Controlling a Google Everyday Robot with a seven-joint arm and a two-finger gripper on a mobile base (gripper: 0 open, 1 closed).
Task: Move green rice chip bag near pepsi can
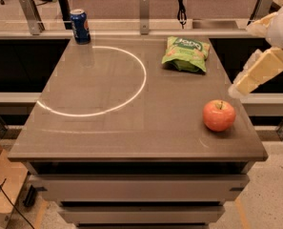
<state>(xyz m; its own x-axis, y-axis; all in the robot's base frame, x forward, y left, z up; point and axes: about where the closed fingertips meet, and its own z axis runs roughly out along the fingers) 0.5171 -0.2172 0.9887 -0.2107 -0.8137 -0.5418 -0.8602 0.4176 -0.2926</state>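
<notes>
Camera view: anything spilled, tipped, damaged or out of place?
Nothing stands out: the pepsi can stands upright, the green rice chip bag lies closed, the apple looks whole, the gripper hangs right of the table.

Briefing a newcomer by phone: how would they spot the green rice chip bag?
On the grey table, look along the far edge, right of the bright ring of light: the green rice chip bag lies there. It is the only green crinkly pouch; the pepsi can is blue, the apple red, and the gripper hangs beyond the right edge.
</notes>
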